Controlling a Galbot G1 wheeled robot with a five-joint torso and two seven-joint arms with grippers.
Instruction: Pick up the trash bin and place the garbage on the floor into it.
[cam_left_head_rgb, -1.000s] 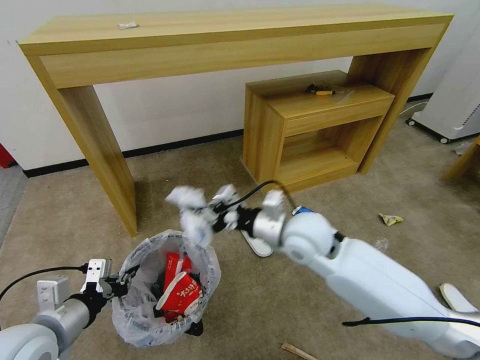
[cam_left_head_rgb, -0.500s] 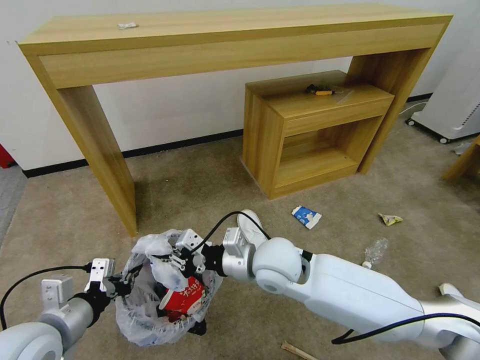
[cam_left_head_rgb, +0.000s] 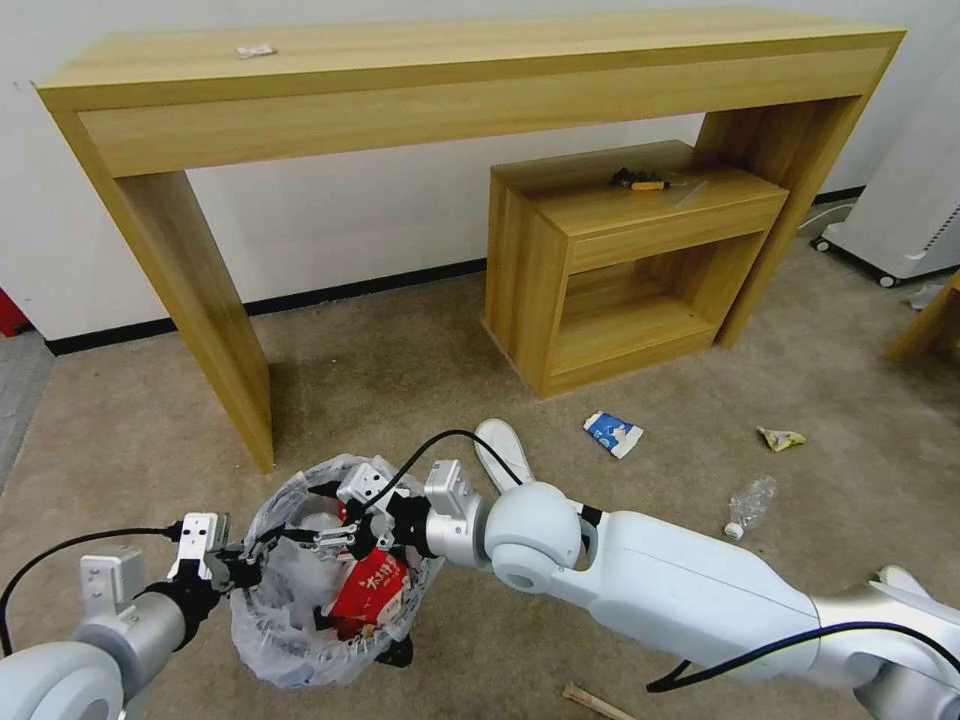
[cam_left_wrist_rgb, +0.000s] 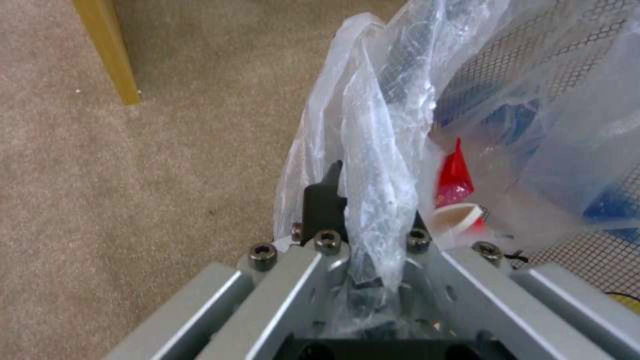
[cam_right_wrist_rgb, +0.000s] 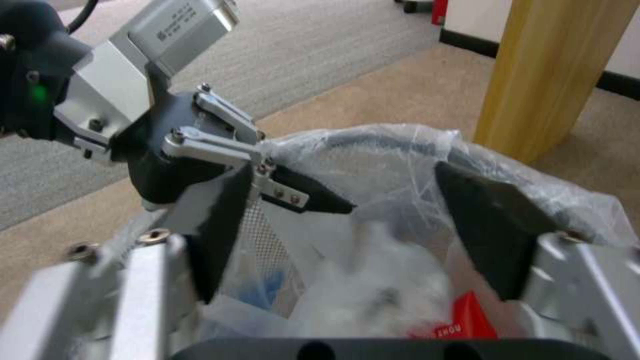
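Two grippers are in view: the left gripper clamped on the rim of the one bin, and the right gripper spread wide over its mouth. Inside the bin is one red cup. On the floor lie one whole slipper and part of a second, one carton, one yellow wrapper, one bottle and one stick. There are two wooden tables: a long table and a low table.

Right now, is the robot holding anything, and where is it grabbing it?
The left gripper pinches the trash bin by its rim. The right gripper, open above it, holds nothing.
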